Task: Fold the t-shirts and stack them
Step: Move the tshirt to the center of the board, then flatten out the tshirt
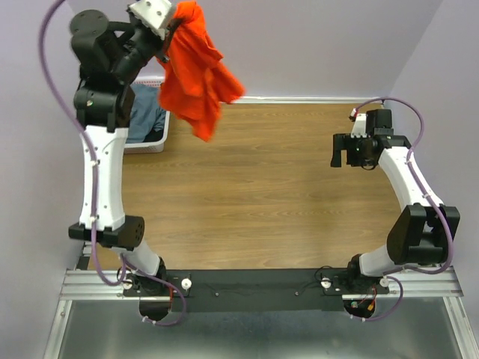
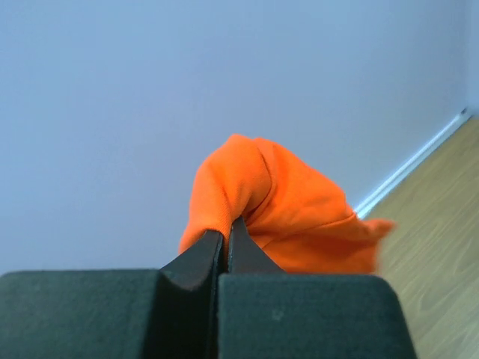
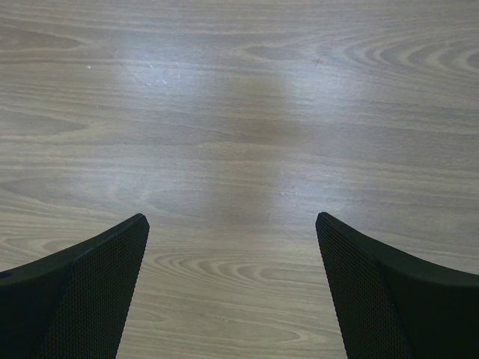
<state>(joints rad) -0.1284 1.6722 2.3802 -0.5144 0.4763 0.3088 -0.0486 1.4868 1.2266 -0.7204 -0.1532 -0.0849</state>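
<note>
Orange t-shirt [image 1: 196, 71]: soft, light, limp cloth, hangs bunched high over the surface [image 1: 262, 202] at far left, pinched in the clamped left hand [image 2: 227, 235]; probably best retaken at a shoulder or hem corner; right hand [image 3: 232, 224] spread, empty.

a wood-grain bench [image 1: 262, 194] fills the middle. pale lilac walls [image 1: 322, 45] rise behind it and at both its sides, with a white strip [image 1: 314, 98] along its far edge. soft light glares off its surface.
</note>
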